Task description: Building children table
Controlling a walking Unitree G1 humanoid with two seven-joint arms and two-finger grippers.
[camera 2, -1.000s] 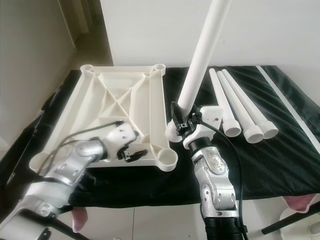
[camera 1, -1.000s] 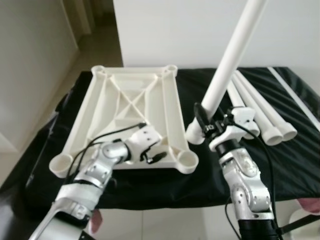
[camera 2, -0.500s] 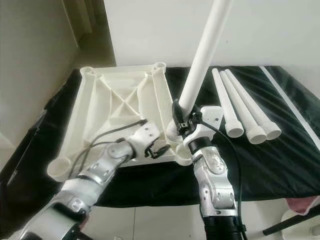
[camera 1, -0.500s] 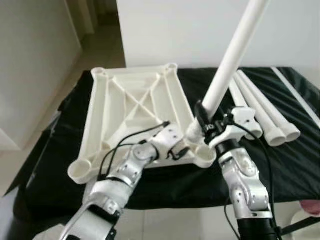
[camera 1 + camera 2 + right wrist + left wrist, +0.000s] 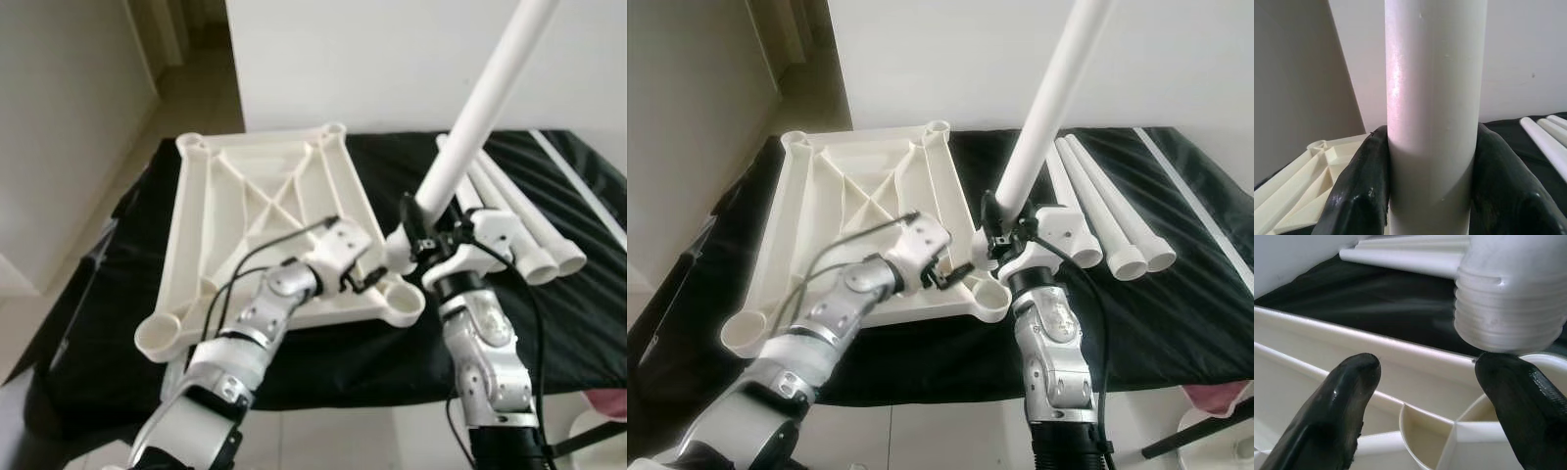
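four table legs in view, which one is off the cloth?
The leg clamped in the right gripper, tilted upward near the tabletop's corner socket. The other three legs lie flat on the black cloth.

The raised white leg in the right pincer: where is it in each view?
Left eye: raised leg slants up from centre to top right.
Right eye: same slant, threaded end over the tabletop near corner socket.
Left wrist: threaded end above that socket.
Right wrist: shaft between fingers.
Shared landmark: near corner socket.

Home room: plain walls (image 5: 323, 59), tiled floor (image 5: 186, 98).
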